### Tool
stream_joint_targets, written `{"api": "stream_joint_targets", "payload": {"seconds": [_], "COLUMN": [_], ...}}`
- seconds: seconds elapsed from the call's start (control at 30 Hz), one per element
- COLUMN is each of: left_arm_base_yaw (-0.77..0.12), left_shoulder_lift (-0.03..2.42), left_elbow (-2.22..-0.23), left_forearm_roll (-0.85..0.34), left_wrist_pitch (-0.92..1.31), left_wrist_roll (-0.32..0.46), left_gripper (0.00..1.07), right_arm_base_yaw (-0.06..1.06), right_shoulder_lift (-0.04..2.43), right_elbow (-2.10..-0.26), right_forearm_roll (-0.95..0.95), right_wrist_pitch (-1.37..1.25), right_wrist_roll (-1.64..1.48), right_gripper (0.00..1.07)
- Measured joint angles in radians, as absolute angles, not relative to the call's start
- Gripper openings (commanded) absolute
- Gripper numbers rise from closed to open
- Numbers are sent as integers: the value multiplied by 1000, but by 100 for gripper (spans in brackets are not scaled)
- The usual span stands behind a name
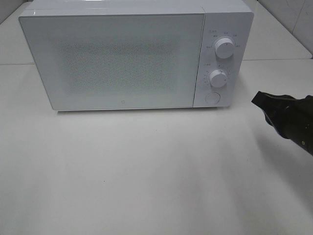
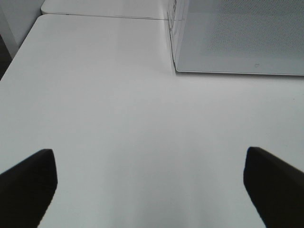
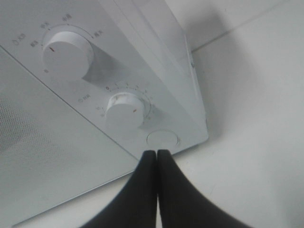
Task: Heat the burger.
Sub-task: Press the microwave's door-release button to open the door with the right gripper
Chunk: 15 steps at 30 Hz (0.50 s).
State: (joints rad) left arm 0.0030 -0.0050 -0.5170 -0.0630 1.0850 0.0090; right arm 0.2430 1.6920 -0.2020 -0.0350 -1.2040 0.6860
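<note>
The burger is not showing in any view. The door (image 1: 117,58) of the microwave (image 1: 230,14) is shut and frosted, so I cannot tell if the burger is lying inside.

I am holding my right gripper (image 3: 156,154) with its fingers (image 3: 142,190) pressed together into one blunt tip. It is hovering just in front of the round button (image 3: 163,138) under the lower knob (image 3: 124,110), and as far as I can see it is not yet touching. I am judging that the step in hand is pushing this button.

To do it well, I am planning to centre the tip on the button and push straight into the panel, not sliding up against the knob. I am also planning to press gently, so that the microwave is not shoved back on the table (image 1: 146,171).

My left gripper (image 2: 151,159) is hanging with its fingers (image 2: 28,180) spread wide over bare table, near a front corner of the microwave, and it is holding nothing.
</note>
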Motion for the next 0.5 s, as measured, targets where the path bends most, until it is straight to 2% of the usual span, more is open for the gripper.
{"api": "stream_joint_targets", "payload": {"seconds": [0.2,0.5], "left_arm_base_yaw": [3,3], "left_shoulder_lift": [-5,-5], "left_elbow": [-517,-517], "left_forearm_roll": [-63,-63], "left_wrist_pitch": [1085,1085], "left_wrist_roll": [9,9], "left_gripper": [101,101], "right_arm_base_yaw": [273,275], "right_shoulder_lift": [1731,1738], "right_elbow": [-211,-255], "right_forearm_roll": [-34,-8], "right_wrist_pitch": [-1205,-1176], "right_wrist_roll": [985,1178], "right_gripper": [0,0]}}
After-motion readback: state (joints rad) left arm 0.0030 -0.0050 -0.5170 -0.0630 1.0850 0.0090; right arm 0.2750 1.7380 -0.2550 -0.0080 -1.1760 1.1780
